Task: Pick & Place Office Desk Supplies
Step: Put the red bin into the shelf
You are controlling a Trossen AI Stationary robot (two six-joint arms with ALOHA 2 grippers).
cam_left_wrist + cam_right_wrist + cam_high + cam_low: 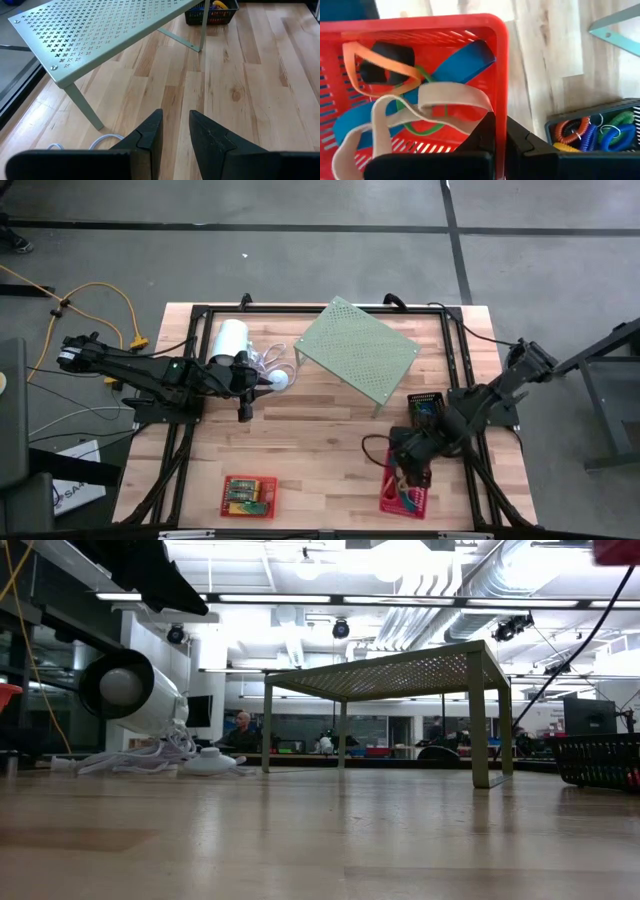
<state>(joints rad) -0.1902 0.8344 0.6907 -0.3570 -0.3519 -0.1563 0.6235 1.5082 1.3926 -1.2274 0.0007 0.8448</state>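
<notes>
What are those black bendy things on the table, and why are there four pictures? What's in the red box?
Those are two robot arms. Each ends in a gripper, a pincer with two fingers. One picture looks down from above, one looks along the tabletop, and two come from little cameras on the arms' wrists. From above, the left gripper waits near a white cylinder with a cord; its fingers stand a little apart and hold nothing. The right gripper is shut at the edge of the red basket, which holds stretchy bands in tan, blue, orange and green. It pinches the basket's rim. Beside it a black basket holds curly coils. The wooden table also carries a green metal shelf full of holes and a second red basket.
</notes>
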